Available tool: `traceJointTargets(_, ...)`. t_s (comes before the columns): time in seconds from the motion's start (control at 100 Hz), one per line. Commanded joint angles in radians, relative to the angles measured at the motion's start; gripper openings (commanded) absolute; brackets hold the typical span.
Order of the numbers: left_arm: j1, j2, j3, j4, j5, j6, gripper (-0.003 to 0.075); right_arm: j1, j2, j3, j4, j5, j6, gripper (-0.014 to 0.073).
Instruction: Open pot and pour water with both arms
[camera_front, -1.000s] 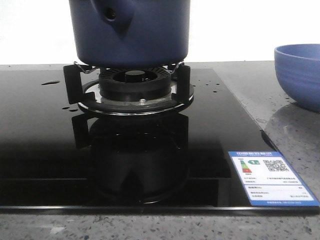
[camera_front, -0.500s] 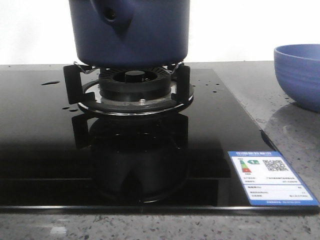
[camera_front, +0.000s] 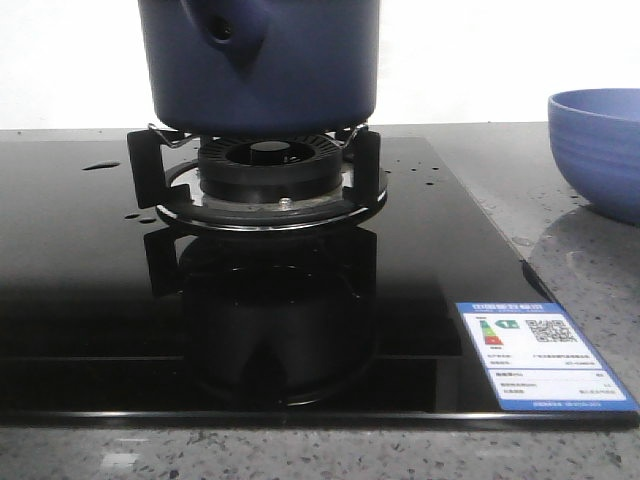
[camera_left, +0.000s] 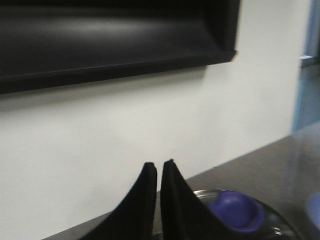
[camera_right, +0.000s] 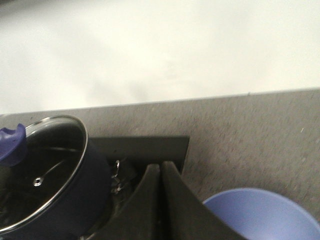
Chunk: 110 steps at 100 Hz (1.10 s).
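Observation:
The dark navy pot (camera_front: 258, 62) stands on the burner grate (camera_front: 255, 180) of the black hob, its tube handle (camera_front: 222, 30) pointing toward me. In the right wrist view the pot (camera_right: 47, 185) carries a glass lid (camera_right: 40, 172) with a blue knob (camera_right: 11, 145). The knob also shows in the left wrist view (camera_left: 235, 211) beside my left gripper (camera_left: 159, 165), which is shut and empty above the lid. My right gripper (camera_right: 161, 165) is shut and empty, between the pot and the bowl. Small water drops (camera_front: 100, 166) lie on the hob.
A lighter blue bowl (camera_front: 600, 150) sits on the grey speckled counter at the right; it also shows in the right wrist view (camera_right: 260, 215). A white and blue label (camera_front: 542, 368) sticks to the hob's front right corner. A dark cabinet (camera_left: 115, 40) hangs on the white wall.

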Motion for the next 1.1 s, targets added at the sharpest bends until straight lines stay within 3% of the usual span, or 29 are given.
traceJointTargets(0.0,0.003,-0.096,0.036,0.016,-0.178,-0.049,-0.002,-0.005,-0.066,0.049,0.086,-0.136,-0.132,-0.0056)
traceJointTargets(0.22,0.002,-0.314,0.307,0.072,-0.301,-0.042,-0.0019,-0.005,-0.276,0.309,0.087,-0.266,-0.304,-0.0056)
traceJointTargets(0.54,-0.022,-0.659,0.725,-0.018,-0.395,0.005,-0.0019,-0.005,-0.64,0.686,0.09,-0.34,-0.309,-0.0056)
traceJointTargets(0.69,-0.022,-0.747,0.787,-0.024,-0.404,0.005,-0.0019,-0.005,-0.712,0.733,0.09,-0.34,-0.309,-0.0056)
traceJointTargets(0.83,-0.022,-0.753,0.79,-0.114,-0.404,0.005,-0.0019,-0.005,-0.712,0.733,0.09,-0.335,-0.309,-0.0056)
traceJointTargets(1.09,-0.022,-0.753,0.79,-0.118,-0.404,0.005,-0.0019,-0.005,-0.712,0.733,0.09,-0.335,-0.309,-0.0056)
